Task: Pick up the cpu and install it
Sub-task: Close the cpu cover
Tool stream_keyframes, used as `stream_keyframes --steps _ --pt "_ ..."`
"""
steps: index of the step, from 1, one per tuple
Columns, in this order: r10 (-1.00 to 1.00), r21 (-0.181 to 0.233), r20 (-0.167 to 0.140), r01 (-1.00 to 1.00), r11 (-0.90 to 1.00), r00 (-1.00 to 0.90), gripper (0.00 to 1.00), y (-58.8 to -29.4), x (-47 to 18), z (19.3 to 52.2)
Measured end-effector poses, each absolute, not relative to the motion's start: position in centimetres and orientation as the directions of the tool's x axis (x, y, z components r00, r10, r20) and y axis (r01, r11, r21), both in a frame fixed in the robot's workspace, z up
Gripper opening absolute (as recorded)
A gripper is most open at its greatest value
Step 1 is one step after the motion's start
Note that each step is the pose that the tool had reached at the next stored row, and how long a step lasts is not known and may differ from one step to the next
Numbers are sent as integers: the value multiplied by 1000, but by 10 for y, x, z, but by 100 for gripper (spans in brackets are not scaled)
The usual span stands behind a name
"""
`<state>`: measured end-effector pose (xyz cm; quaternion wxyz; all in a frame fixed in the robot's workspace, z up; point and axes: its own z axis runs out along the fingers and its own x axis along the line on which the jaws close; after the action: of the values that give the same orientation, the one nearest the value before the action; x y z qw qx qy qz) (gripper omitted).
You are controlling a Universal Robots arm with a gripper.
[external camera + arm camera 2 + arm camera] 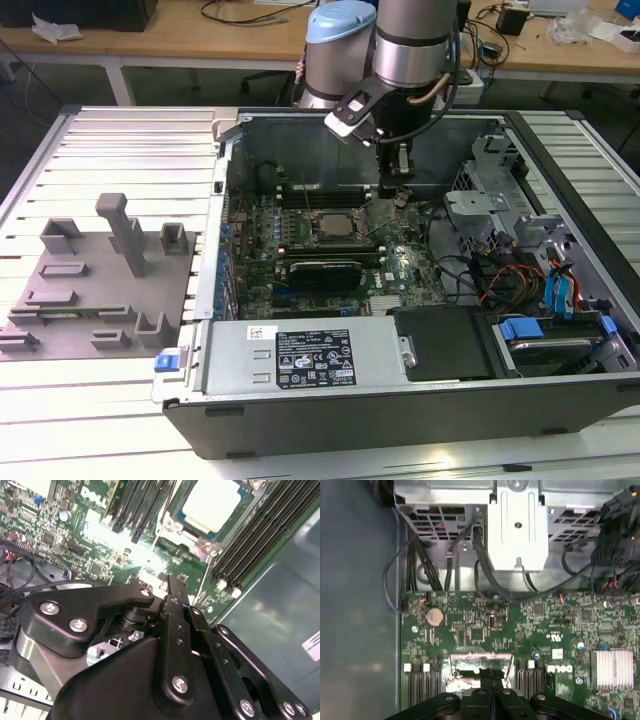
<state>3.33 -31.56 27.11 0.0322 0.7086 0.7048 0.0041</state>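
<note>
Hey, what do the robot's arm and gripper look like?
The arm is silver-grey tubing with a light blue joint cap; a tan cable loops at its wrist. The gripper is black, with jointed links and silver screws.

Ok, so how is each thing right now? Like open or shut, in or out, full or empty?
cpu: lying flat in its socket, not held.
gripper: jaws shut, hanging over the motherboard close to the cpu.
computer case: lying on its side, open, with the inside showing.
memory slots: empty as far as shows.
</note>
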Motion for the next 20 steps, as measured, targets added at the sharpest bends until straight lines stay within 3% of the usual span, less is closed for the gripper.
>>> stream_keyframes --steps 20 --pt "999 16 -39 1000 20 -19 11 -316 73 249"
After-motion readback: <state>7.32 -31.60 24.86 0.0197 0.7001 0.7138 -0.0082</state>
